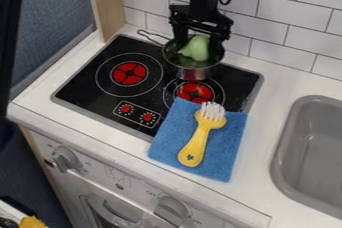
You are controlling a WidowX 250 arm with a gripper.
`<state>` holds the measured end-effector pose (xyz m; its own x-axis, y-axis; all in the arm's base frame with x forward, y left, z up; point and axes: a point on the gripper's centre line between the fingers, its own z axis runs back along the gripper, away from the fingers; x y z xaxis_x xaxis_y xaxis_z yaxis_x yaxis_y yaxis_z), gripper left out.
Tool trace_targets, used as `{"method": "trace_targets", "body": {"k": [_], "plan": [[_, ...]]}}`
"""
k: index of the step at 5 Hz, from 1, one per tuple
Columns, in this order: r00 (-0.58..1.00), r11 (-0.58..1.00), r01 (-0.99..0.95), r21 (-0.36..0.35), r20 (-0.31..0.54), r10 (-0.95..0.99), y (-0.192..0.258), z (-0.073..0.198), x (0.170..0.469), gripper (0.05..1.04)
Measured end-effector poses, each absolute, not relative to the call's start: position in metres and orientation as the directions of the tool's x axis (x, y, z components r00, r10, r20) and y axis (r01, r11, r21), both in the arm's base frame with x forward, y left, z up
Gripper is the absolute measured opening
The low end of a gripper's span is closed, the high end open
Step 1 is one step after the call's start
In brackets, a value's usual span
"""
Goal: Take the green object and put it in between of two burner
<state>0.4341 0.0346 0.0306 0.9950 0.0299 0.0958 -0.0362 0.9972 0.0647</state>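
Note:
My gripper [198, 51] hangs down over the metal pot [194, 73] at the upper middle, its fingers apart on either side of the green object [195, 48]. The object is rounded, with a narrower part pointing to the lower left, and sits within the pot's rim. Whether the fingers touch it cannot be told. The pot stands at the back of the black stove top, its thin handle pointing to the upper left. A left burner [129, 73] and a front right burner [194, 92] show red centres.
A blue cloth [163, 144] lies over the stove's front right edge, partly covering the right burner's ring. On it rests a yellow brush [196, 147] with white bristles. A grey sink [310, 157] is at the right; a tiled wall [284, 19] rises behind.

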Motion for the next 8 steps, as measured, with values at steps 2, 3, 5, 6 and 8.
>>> {"method": "trace_targets", "body": {"k": [2,3,5,6,8], "plan": [[0.994,0.998,-0.031,0.055,0.106,0.025,0.033,0.029,0.431,0.823],[0.994,0.999,-0.023,0.049,0.109,0.018,0.032,0.036,0.421,0.789],[0.98,0.999,-0.017,0.032,0.199,0.01,0.027,0.08,0.406,0.749],[0.974,1.0,-0.005,0.022,0.226,0.0,0.024,0.096,0.393,0.748],[0.977,0.998,-0.001,0.056,0.213,-0.012,0.027,0.112,0.351,0.748]]}}
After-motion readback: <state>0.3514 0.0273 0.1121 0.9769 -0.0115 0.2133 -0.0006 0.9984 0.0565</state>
